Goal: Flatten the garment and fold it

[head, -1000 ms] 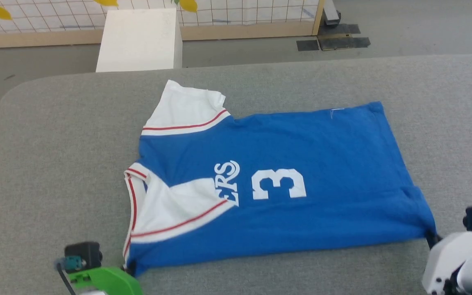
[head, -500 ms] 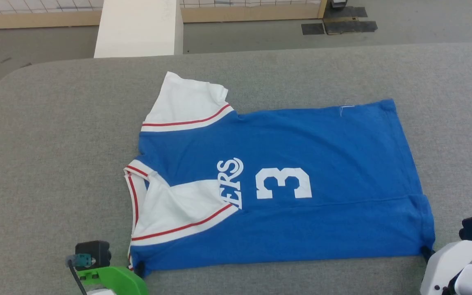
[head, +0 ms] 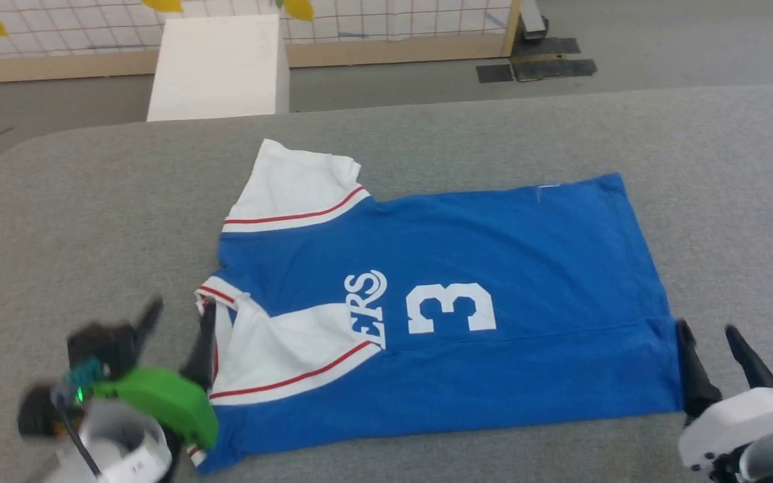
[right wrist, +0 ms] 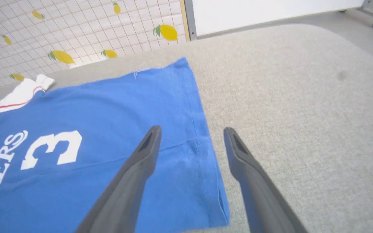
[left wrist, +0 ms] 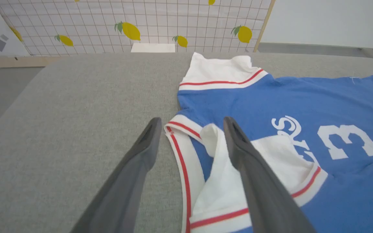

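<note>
The garment (head: pixel 440 315) lay on the middle of the grey table (head: pixel 494 134) with its near sleeve folded in, the left gripper (head: pixel 182 308) at its collar end and the right gripper (head: pixel 706 330) at its hem both spread and empty; the next fold probably called for grasping the far edge.

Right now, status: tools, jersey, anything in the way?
Left tool open over collar trim; right tool open over hem edge. Bright blue jersey with white 3 flat on grey padded table, near sleeve folded in. Nothing on it.
</note>
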{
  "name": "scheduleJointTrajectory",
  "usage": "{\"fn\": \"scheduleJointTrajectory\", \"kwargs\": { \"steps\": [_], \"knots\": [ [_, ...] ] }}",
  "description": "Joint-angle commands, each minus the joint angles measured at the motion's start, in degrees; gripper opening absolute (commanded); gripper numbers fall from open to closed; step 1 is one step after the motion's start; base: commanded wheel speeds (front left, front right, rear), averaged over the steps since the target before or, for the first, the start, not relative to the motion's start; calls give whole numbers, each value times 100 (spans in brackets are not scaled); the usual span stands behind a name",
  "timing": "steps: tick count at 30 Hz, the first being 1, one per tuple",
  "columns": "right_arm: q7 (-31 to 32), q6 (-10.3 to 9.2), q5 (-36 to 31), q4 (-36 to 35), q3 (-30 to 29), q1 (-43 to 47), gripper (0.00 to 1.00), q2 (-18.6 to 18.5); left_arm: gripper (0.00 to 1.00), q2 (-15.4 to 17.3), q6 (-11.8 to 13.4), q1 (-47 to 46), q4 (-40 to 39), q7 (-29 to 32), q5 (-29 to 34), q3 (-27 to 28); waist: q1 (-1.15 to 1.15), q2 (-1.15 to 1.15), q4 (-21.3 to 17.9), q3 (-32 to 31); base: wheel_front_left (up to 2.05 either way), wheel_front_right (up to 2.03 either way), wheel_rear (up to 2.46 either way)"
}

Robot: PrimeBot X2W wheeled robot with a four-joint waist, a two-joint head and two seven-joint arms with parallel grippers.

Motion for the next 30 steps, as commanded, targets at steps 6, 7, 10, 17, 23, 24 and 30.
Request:
{"fn": "scheduleJointTrajectory", "kwargs": {
  "steps": [6,7,10,17,23,24,30],
  "knots": [
    [-1037,-9,-117,-182,605,-313,100,-220,100,306,-721,-1627,507,-50,465,-33,0,36,-323,456,0,0,0],
    [-1138,-9,-126,-194,733,-410,100,-284,100,320,-845,-1936,658,19,471,-29,0,36,-387,566,0,0,0],
    [-1369,-9,-174,-217,1037,-695,100,-422,100,328,-1139,-2699,1096,228,465,-30,0,36,-558,844,0,0,0],
    [-1557,-9,-297,-135,1562,-1388,100,-524,100,344,-1674,-4239,2215,1204,366,-143,0,36,-993,1526,0,0,0],
    [-1616,-9,-279,-140,1789,-1699,100,-471,100,295,-1729,-5044,2950,2251,86,-127,0,36,-1279,1936,0,0,0],
    [-1627,-9,-272,-136,1828,-1729,100,-461,100,300,-1705,-5122,3047,2426,30,-112,0,36,-1326,1985,0,0,0],
    [-1708,-9,-206,-112,1932,-1846,100,-369,100,407,-1405,-5502,3412,3454,-188,-43,0,36,-1588,2275,0,0,0]
  ]
}}
